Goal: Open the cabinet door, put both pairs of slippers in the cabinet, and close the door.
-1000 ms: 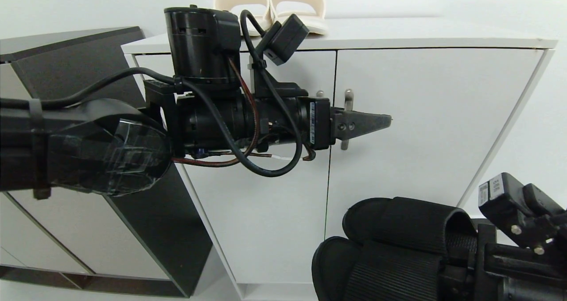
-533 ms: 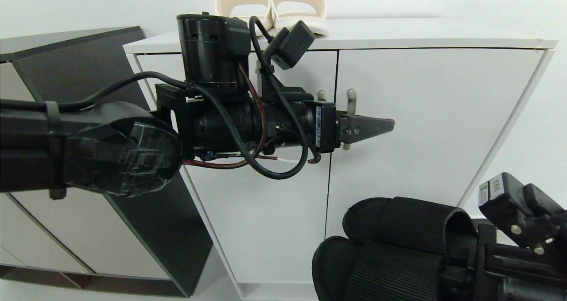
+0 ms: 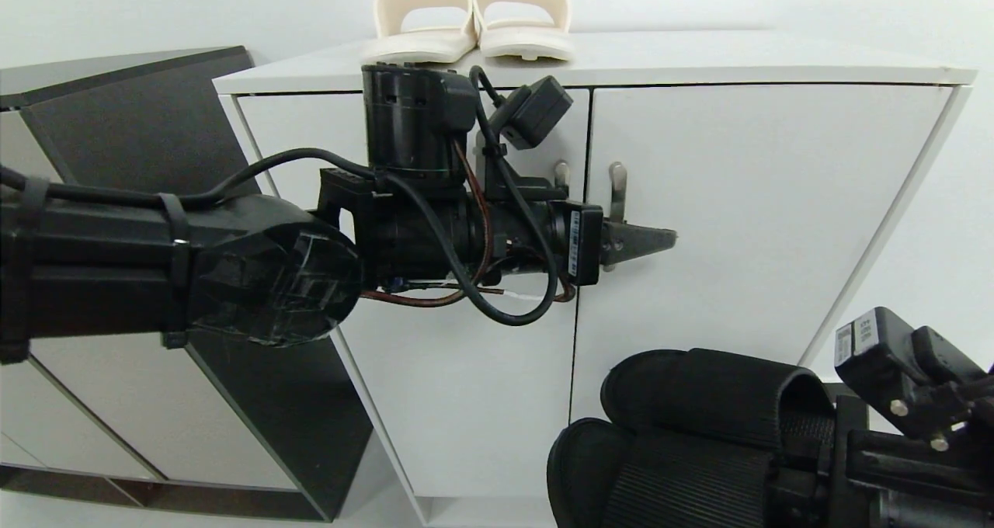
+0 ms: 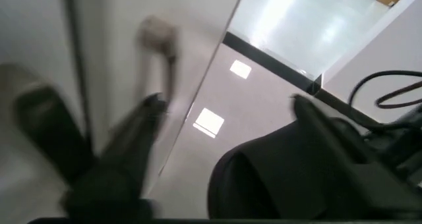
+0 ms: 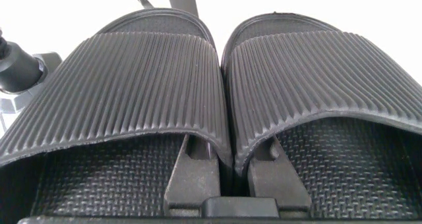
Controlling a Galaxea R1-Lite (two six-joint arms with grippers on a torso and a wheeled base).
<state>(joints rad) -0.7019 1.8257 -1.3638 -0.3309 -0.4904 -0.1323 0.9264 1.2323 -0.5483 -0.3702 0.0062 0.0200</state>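
A white cabinet (image 3: 761, 202) stands in front of me with both doors closed. A cream pair of slippers (image 3: 474, 19) rests on its top. My left gripper (image 3: 652, 238) is level with the metal handle (image 3: 617, 182) of the right door, just in front of it. In the left wrist view its fingers (image 4: 132, 138) are spread open, with the handle (image 4: 165, 53) beside one of them. Low at the right, my right gripper (image 5: 231, 178) is shut on a black ribbed pair of slippers (image 3: 691, 427), its fingers under the straps (image 5: 132, 92).
The left door's handle (image 3: 561, 175) sits just across the door gap. A dark cabinet (image 3: 116, 101) stands to the left of the white one, touching it. The floor (image 4: 297, 26) lies below.
My left arm has dropped lower and moved in toward the right door's handle, uncovering the cream slippers. The right arm with the black slippers has barely moved.
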